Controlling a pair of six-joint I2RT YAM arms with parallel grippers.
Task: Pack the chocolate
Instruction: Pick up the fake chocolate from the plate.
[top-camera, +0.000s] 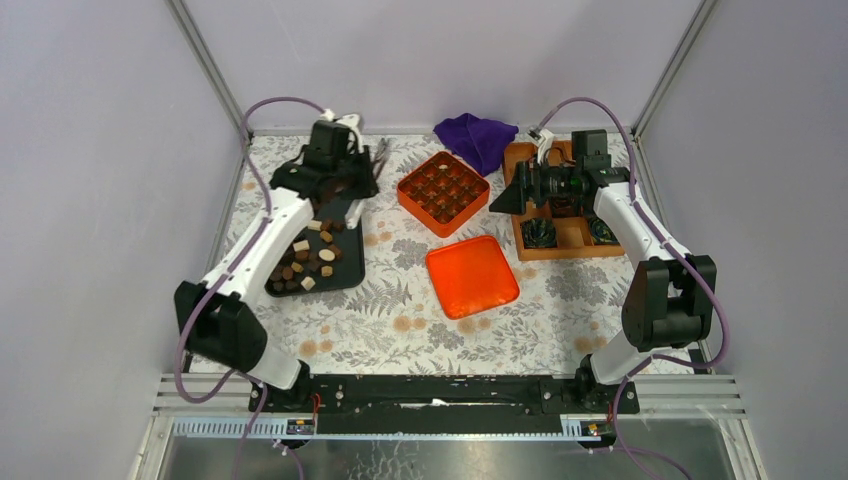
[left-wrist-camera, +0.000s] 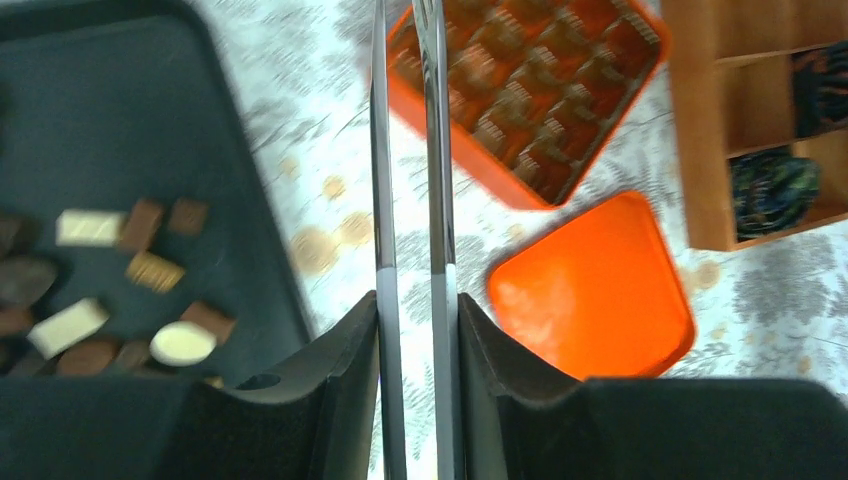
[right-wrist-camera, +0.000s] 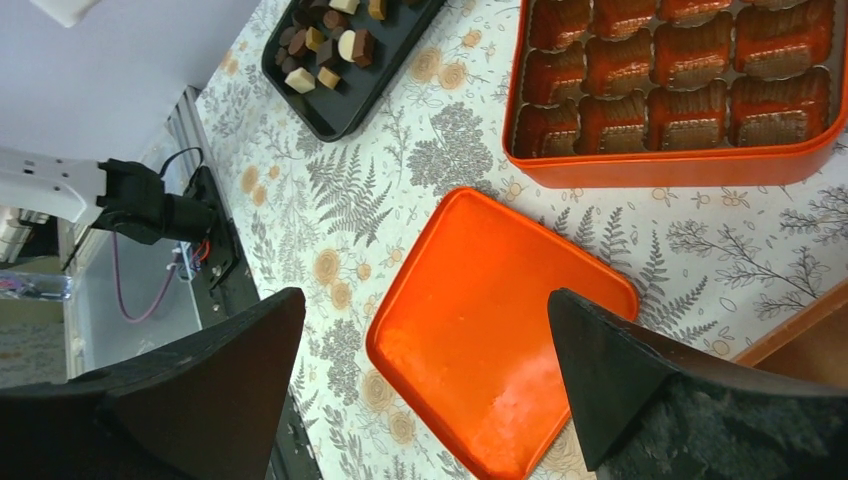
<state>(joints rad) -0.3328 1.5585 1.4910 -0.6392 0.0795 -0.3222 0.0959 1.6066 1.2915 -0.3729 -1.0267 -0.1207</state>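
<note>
At the left, the chocolate (top-camera: 303, 262) is seen as a loose heap of dark, light-brown and cream pieces at the near end of a black tray (top-camera: 348, 268). Over the tray's far end, the left gripper (left-wrist-camera: 415, 320) is held narrow and clamped on a pair of metal tweezers (left-wrist-camera: 379, 180). Their two blades are kept slightly apart, and their tips are cut off by the top edge of the left wrist view.

At the centre, an open orange box (top-camera: 417, 214) is set on the flowered table, and its grid is filled with brown crinkled cups (right-wrist-camera: 690, 110). Just nearer, the orange lid (top-camera: 471, 275) is laid flat. A purple cloth (top-camera: 478, 138) is bunched behind the box.

To the right, the right gripper (right-wrist-camera: 425, 300) is held between the box and a wooden organiser (top-camera: 565, 250), with its jaws spread wide and nothing gripped. Dark wrappers (top-camera: 541, 232) are kept in the organiser's compartments.
</note>
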